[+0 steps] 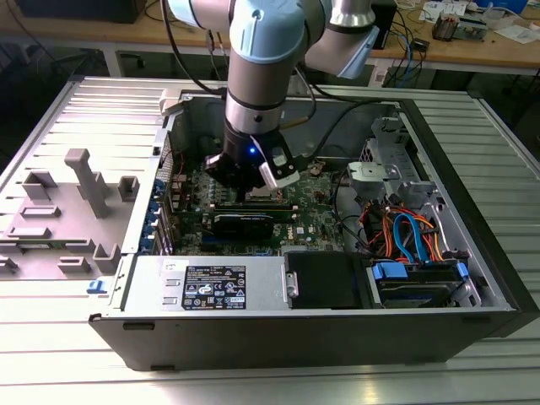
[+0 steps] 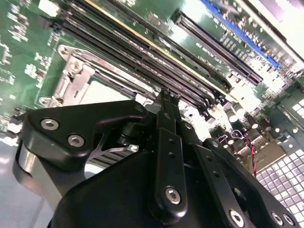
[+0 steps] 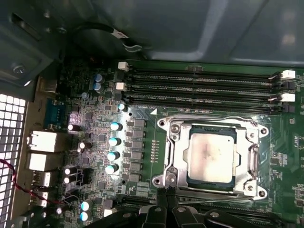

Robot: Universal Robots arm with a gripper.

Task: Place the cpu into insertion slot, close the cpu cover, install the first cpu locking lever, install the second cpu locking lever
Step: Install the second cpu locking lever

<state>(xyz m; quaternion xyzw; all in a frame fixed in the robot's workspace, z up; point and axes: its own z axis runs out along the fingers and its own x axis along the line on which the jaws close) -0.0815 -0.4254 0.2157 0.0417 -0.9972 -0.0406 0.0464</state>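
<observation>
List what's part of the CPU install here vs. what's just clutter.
Job:
- cpu, seated in the insertion slot
- cpu cover, closed around it
- gripper, just beside the socket

Not part of it:
- memory slots
- capacitors
- drive cables
- grey fixture blocks on the exterior view's left

A ribbed metal table (image 1: 51,354) carries an open computer case (image 1: 321,333) lying on its side, its interior facing up. At the exterior view's left, grey blocks (image 1: 89,181) stand on the table beside the case, along with flat grey pieces (image 1: 34,232) and a small blue part (image 1: 96,286).
</observation>
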